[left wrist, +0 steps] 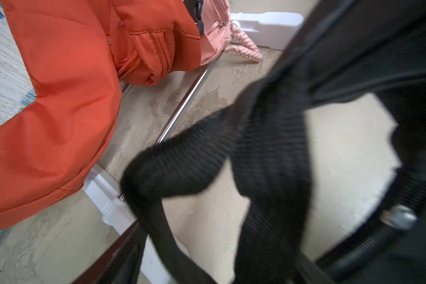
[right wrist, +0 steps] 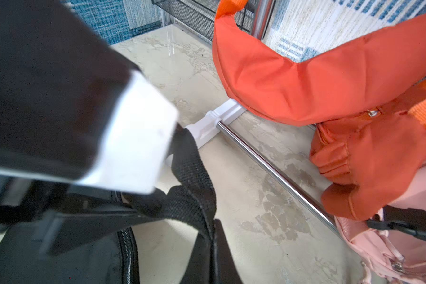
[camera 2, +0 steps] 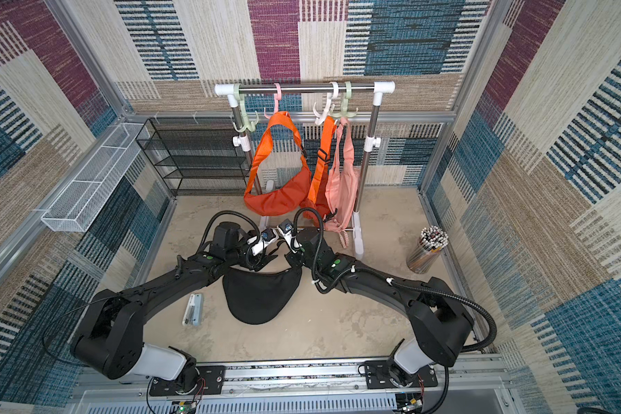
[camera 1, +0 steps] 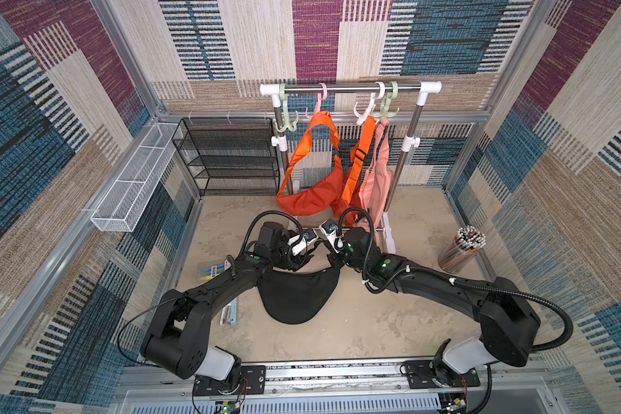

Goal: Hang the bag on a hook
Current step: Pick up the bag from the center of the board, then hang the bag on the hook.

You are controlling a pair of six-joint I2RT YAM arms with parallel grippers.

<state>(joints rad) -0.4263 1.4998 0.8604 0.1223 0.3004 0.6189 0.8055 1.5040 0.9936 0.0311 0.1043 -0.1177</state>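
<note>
Both top views look down; wrist views, close, share the floor bar [left wrist: 186, 99].

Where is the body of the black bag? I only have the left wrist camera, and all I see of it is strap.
Observer: The black bag lies flat on the table, in front of the clothes rack.
Operator: Anywhere free to hang it?
Observer: Yes. The pale green hook at the rack's end nearest the black mesh shelf carries nothing.
Operator: Is anything gripping it?
Observer: Yes. In the right wrist view, the right pincer is shut on its black strap.
</note>
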